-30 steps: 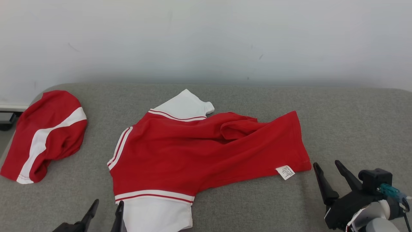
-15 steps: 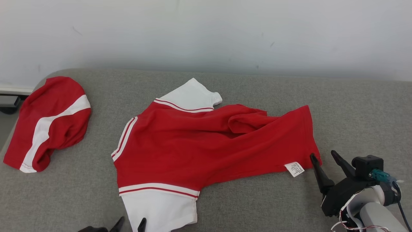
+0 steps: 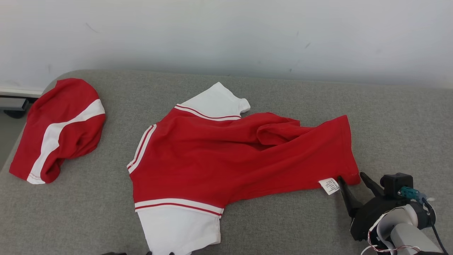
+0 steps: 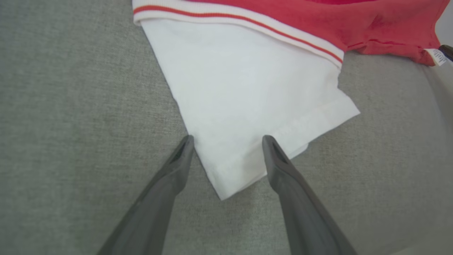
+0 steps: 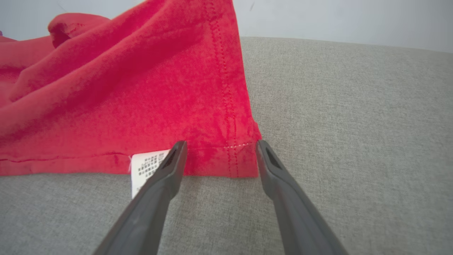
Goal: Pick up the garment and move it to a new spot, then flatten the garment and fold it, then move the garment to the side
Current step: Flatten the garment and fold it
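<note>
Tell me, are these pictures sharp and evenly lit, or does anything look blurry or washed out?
Head view: soft, even light, no glare, with the red-and-white fabric shirt sharp on the grey woven surface. Left wrist view: the white sleeve looks nearly washed out and shows little texture. Right wrist view: the red hem stitching is crisp, but the print on the white care label is unreadable.

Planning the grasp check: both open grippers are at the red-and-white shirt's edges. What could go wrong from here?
The right gripper straddles the red hem corner beside the white care label; closing may pinch just the label or one layer.
The left gripper spans only the tip of the white sleeve, so the cloth could slip out when lifted.
</note>
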Robot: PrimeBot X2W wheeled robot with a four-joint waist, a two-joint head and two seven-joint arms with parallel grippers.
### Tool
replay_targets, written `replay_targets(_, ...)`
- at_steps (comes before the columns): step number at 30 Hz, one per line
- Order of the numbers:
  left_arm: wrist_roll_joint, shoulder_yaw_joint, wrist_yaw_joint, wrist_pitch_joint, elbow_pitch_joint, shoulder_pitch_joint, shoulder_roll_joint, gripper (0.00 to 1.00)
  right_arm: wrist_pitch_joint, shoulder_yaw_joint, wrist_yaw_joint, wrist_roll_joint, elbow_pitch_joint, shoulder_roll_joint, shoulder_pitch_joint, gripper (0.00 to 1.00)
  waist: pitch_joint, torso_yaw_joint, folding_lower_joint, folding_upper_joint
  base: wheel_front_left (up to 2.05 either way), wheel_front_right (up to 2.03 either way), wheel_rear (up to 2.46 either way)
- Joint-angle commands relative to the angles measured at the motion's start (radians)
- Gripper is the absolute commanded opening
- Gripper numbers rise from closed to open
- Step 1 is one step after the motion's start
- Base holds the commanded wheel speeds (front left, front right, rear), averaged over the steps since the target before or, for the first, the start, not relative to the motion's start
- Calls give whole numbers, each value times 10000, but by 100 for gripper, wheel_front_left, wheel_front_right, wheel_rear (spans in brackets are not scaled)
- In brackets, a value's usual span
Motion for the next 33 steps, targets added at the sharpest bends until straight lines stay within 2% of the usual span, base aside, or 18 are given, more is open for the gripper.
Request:
replay_targets(1, -108, -40, -34, 70, 44, -27, -6, 100, -84, 51, -7, 116, 97, -2, -144, 100, 13, 9, 0, 0, 0, 0, 0)
replay_targets(12, -987, -628, -83, 297, 918, -213, -182, 100, -335, 573, -7, 422, 1105, -48, -538, 100, -104, -38, 0, 0, 0, 0, 0)
replay_targets(13, -824, -723, -85, 309, 1036, -263, -96, 100, -351, 617, -7, 438, 1186, -30, -572, 100, -116, -46, 0, 0, 0, 0, 0)
replay_targets(14, -857, -747, -84, 225, 1131, -305, -116, 100, -361, 668, -7, 443, 1281, -3, -596, 95, -135, -46, 0, 0, 0, 0, 0)
replay_targets(15, -952, -779, -61, 164, 1214, -352, -162, 100, -395, 729, -7, 422, 1339, 9, -628, 51, -153, -45, 0, 0, 0, 0, 0)
replay_targets(16, -936, -835, -64, 87, 1255, -420, -148, 47, -439, 773, -7, 437, 1368, 37, -670, 13, -169, -44, 0, 0, 0, 0, 0)
replay_targets(17, -928, -868, -65, 0, 1295, -471, -142, 28, -471, 820, -7, 474, 1406, 56, -690, 0, -184, -43, 0, 0, 0, 0, 0)
replay_targets(18, -926, -912, -69, -68, 1337, -500, -119, 0, -522, 865, -7, 506, 1414, 66, -700, 0, -195, -43, 0, 0, 0, 0, 0)
replay_targets(25, -667, -637, 90, -998, 909, -801, 380, 0, -745, 849, -7, 848, 1211, -81, -728, 0, -285, 5, 0, 0, 0, 0, 0)
replay_targets(28, -664, -615, 166, -981, 632, -718, 478, 0, -759, 961, -7, 971, 1226, -152, -566, 2, -312, 14, 0, 0, 0, 0, 0)
replay_targets(29, -652, -625, 166, -935, 570, -679, 522, 0, -741, 1020, -7, 947, 1285, -238, -556, 17, -313, 3, 0, 0, 0, 0, 0)
replay_targets(30, -690, -634, 168, -906, 516, -617, 543, 0, -746, 1004, -7, 923, 1323, -338, -598, 39, -314, -13, 0, 0, 0, 0, 0)
replay_targets(31, -708, -648, 182, -872, 461, -560, 571, 0, -760, 953, -7, 934, 1342, -376, -646, 48, -311, -30, 0, 0, 0, 0, 0)
replay_targets(32, -715, -658, 210, -848, 405, -520, 583, 0, -765, 950, -7, 915, 1372, -376, -671, 93, -303, -47, 0, 0, 0, 0, 0)
replay_targets(33, -750, -661, 219, -851, 342, -487, 566, 0, -765, 984, -7, 881, 1412, -364, -684, 100, -296, -59, 0, 0, 0, 0, 0)
